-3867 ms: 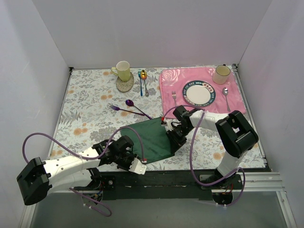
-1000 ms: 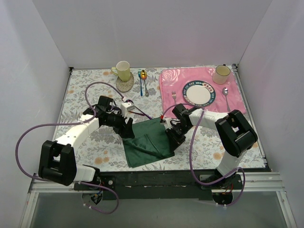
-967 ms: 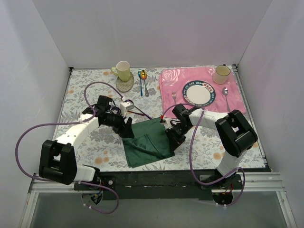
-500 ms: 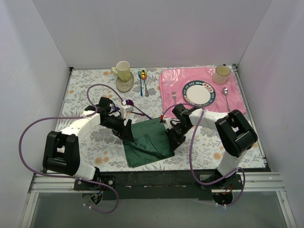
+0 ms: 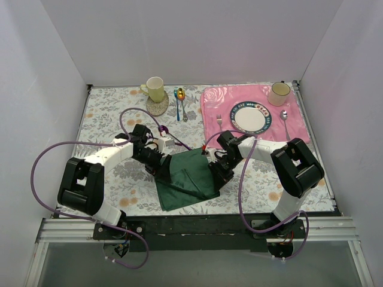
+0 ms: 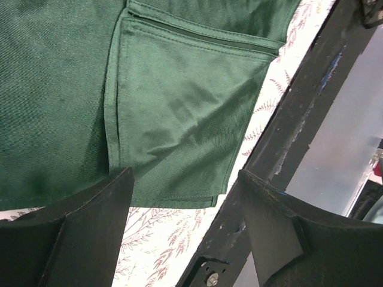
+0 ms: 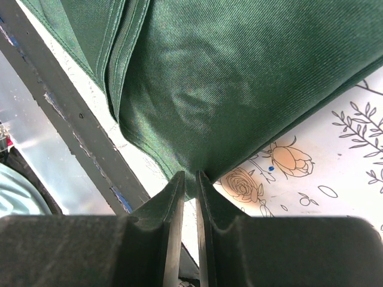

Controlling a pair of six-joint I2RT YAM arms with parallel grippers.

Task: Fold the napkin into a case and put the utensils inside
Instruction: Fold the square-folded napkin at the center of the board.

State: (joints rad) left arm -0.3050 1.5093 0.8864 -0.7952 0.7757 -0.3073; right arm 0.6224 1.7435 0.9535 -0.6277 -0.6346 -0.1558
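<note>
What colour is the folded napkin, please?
The napkin is plain dark green; the left wrist view shows it best.

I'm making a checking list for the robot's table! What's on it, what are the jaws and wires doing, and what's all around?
Surface: table under a flowery cloth.
Job's things: dark green napkin, partly folded; purple spoon beyond it; purple fork partly hidden behind the left arm.
Clutter: yellow mug, blue and gold spoons, pink placemat with plate, silver fork, silver spoon, cream cup.
Grippers: left gripper over the napkin, jaws open; right gripper, jaws shut on the napkin's edge.
Cables: purple cables loop off both arms.
Surroundings: white walls; black rail at the near edge.
</note>
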